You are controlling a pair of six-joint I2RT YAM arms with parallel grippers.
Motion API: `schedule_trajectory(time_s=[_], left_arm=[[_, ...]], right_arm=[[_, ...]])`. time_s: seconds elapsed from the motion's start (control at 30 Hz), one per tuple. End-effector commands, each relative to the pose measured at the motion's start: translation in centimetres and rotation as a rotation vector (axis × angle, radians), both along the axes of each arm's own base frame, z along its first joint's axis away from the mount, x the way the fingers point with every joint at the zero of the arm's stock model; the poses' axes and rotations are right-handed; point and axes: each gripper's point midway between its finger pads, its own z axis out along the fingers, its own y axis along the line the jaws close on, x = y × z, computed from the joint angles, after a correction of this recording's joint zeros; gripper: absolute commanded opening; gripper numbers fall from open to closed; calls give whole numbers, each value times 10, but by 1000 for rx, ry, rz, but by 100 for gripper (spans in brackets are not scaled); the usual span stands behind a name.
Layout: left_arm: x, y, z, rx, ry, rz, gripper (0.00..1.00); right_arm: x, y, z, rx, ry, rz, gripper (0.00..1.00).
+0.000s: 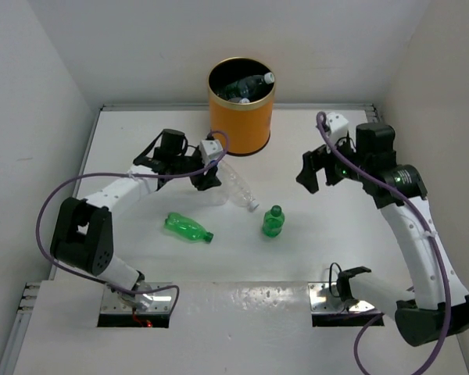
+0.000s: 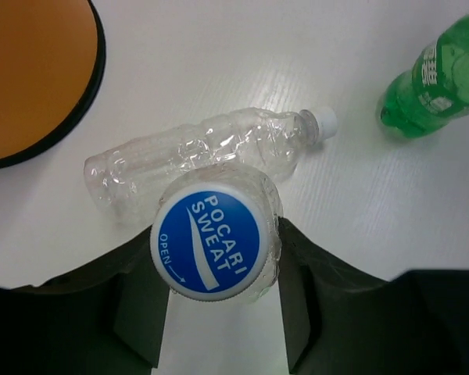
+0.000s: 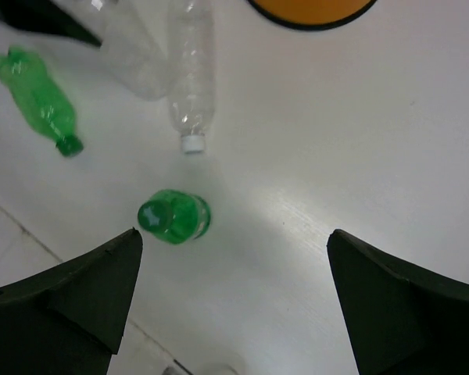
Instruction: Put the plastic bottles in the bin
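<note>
Four plastic bottles [image 1: 238, 190] at table [image 1: 336, 234] middle, more inside orange gold-rimmed bin [image 1: 242, 117] at far edge. Pinches upright clear blue-capped bottle [image 2: 209, 242] between left gripper [image 1: 209, 178] fingers, beside crumpled white-capped bottle [image 2: 203, 152] lying flat; green bottles [image 1: 186, 226] nearer front edge. Holds right gripper [image 3: 234, 234] fingers spread wide

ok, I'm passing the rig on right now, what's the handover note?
Left gripper: closed on the upright, blue-capped Pocari Sweat bottle; can't tell whether it is lifted.
Right gripper: open, empty, near the upright green bottle.
Done: some bottles are in the orange bin; count unclear.
Left: the held bottle, the clear white-capped bottle lying beside it, the lying green bottle and the upright green one.
</note>
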Motion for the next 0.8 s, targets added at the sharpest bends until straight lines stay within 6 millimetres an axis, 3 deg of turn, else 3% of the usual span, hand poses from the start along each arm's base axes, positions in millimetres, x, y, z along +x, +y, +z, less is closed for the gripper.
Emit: schedule_trajectory(time_s=[0.0, 0.07, 0.1, 0.13, 0.23, 0.27, 0.33, 0.37, 0.4, 0.43, 0.47, 0.53, 0.57, 0.6, 0.63, 0.67, 0.7, 0.73, 0.77], left_arm=[[16, -18, 42, -81, -94, -34, 49], [22, -21, 63, -97, -124, -31, 38], [28, -22, 71, -105, -129, -17, 28], [37, -22, 97, -130, -163, -1, 24], [54, -17, 146, -219, -158, 58, 20], [63, -14, 193, -270, -236, 75, 20], [71, -12, 245, -350, -299, 110, 20], [78, -11, 284, -390, -374, 128, 20], [85, -9, 305, -421, -414, 163, 20], [95, 1, 340, -441, -499, 238, 21], [103, 5, 353, -451, -537, 276, 21], [136, 12, 352, -447, -560, 371, 22], [143, 16, 368, -455, -618, 401, 22], [170, 15, 348, -427, -600, 438, 22], [183, 16, 342, -411, -601, 464, 22], [191, 17, 354, -417, -640, 500, 22], [202, 16, 345, -406, -627, 514, 22], [226, 12, 319, -376, -602, 530, 22], [232, 11, 321, -373, -622, 527, 22]], right_arm=[[-33, 11, -32, -85, 69, 170, 100], [-44, 17, -44, -104, 97, 223, 100], [-48, 22, -47, -113, 103, 255, 100], [-53, 29, -52, -121, 107, 293, 100], [-54, 40, -56, -144, 90, 341, 100], [-54, 42, -61, -166, 89, 353, 100], [-48, 45, -64, -175, 72, 353, 100], [-48, 44, -66, -175, 72, 347, 100], [-44, 45, -66, -170, 57, 337, 100], [-42, 44, -65, -168, 54, 324, 100], [-41, 44, -66, -167, 49, 318, 100], [-39, 42, -67, -168, 37, 295, 100], [-38, 41, -70, -173, 39, 285, 100], [-34, 38, -68, -176, 24, 263, 100], [-34, 39, -68, -175, 22, 262, 100], [-32, 38, -69, -177, 18, 254, 100], [-31, 36, -70, -182, 20, 241, 100], [-31, 35, -69, -182, 16, 236, 100], [-29, 32, -69, -183, 17, 225, 100]])
